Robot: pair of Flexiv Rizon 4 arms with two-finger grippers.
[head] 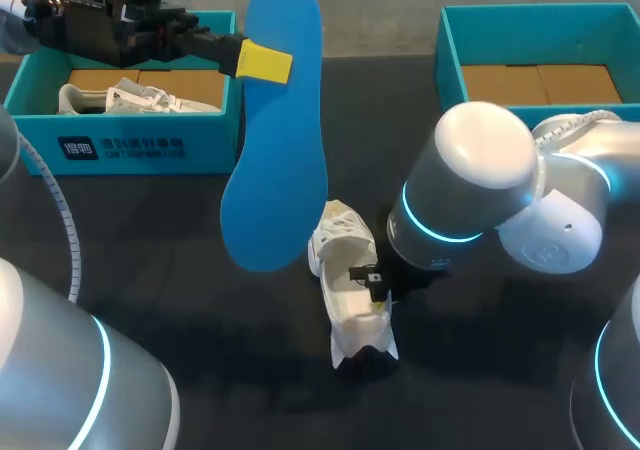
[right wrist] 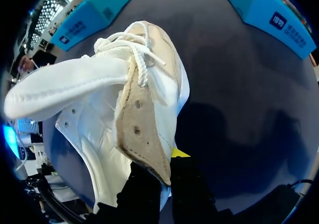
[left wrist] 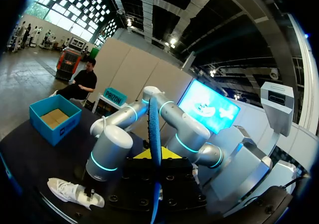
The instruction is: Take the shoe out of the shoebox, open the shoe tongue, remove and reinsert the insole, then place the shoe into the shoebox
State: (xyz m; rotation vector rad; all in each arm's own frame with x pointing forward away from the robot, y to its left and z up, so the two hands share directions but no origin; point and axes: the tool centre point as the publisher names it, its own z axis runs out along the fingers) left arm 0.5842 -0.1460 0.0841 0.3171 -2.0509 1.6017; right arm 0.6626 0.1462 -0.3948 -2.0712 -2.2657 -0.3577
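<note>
shoe (head: 352, 280) white, tongue (right wrist: 60, 92) pulled open, insole (head: 275, 140) blue

Blue insole (head: 272, 130): out of the shoe, held in the air over the worktop's far-left middle, flat face to the near side, long axis running up and down. The left gripper (head: 265, 62) clamped it near its upper end.

White shoe (head: 345, 260): on the worktop at centre, lengthwise near to far, tongue (right wrist: 65, 87) drawn out. Its eyelet flap sat between the right gripper (right wrist: 167, 159) jaws.

Left shoebox (head: 120, 135): teal, far left, holding a second white shoe (head: 130, 98).

Right shoebox (head: 450, 60): teal, far right, brown cardboard floor showing.
</note>
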